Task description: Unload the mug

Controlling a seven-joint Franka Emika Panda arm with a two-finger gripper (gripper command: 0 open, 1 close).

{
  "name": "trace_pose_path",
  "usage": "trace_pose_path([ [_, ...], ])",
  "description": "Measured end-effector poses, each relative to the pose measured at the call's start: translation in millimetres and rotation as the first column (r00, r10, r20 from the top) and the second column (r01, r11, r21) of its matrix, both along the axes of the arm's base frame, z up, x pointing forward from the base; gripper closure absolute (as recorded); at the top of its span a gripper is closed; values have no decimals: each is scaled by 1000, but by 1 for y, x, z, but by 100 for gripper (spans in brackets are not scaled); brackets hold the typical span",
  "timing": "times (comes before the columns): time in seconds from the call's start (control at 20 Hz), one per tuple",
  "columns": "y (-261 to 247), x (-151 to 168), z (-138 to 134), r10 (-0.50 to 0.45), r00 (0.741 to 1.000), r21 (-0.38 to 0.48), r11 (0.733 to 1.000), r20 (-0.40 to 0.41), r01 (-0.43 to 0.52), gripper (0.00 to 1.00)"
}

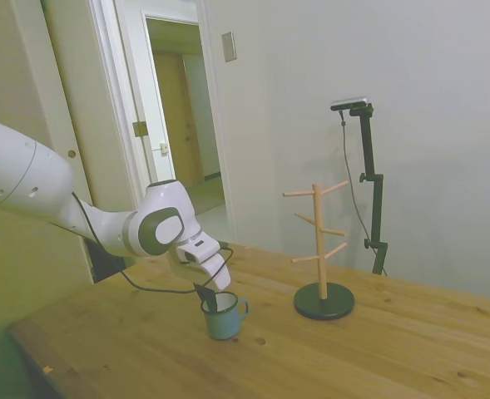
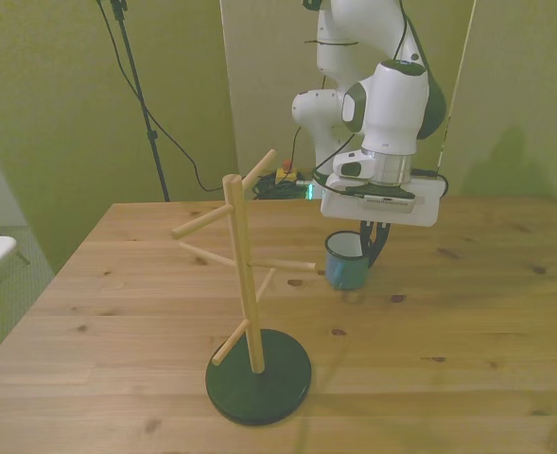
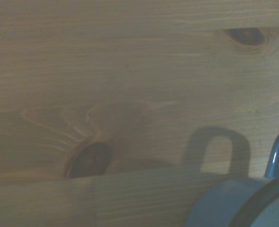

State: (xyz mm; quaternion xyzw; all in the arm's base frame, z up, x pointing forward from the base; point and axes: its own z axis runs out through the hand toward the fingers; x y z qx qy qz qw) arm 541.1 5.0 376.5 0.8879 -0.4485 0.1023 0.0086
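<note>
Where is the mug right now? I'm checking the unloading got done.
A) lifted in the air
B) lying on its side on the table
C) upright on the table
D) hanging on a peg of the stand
C: the mug stands upright on the table, apart from the wooden peg stand, whose pegs are all bare.

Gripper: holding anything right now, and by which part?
The claw is at the rim of the small light-blue enamel mug, one finger dipping inside, with the mug standing on the wooden table. A closed grip cannot be told.
</note>
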Motion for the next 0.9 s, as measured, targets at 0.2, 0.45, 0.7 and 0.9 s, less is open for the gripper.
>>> trace_pose_path([
  [0.2, 0, 0, 1, -3, 1000, 5, 1000, 2, 3, 0],
  [0.45, -1, -1, 6, -5, 1000, 16, 1000, 9, 5, 0],
  [0.7, -12, -7, 30, 5, 1000, 11, 1000, 10, -6, 0],
  [0.9, -17, -13, 69, 19, 1000, 21, 1000, 19, -20, 0],
])
